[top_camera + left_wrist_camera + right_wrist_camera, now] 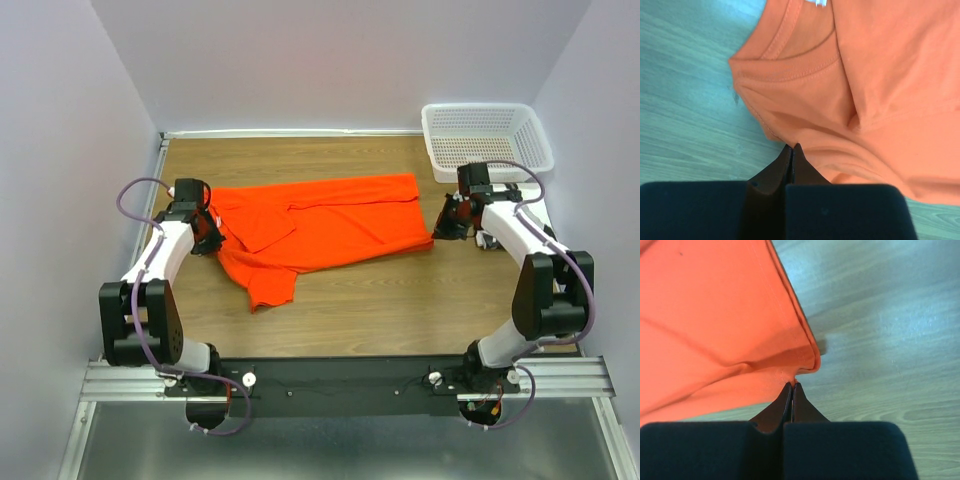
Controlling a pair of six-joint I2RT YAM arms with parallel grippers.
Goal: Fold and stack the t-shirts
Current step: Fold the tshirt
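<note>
T-shirt (330,225) edges pinched in closed left tool (791,146) and right tool (791,384).

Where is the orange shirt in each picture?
Top view: the shirt lies spread across the middle of the table.
Left wrist view: the shirt fills the upper right, collar at top.
Right wrist view: the shirt fills the upper left.
Shared landmark: the wooden table under it.

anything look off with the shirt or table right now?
Nothing spilled or torn. The t-shirt lies skewed and rumpled, only partly folded, one sleeve sticking out toward the near edge. The left gripper pinches its collar end, the right gripper its hem corner.
</note>
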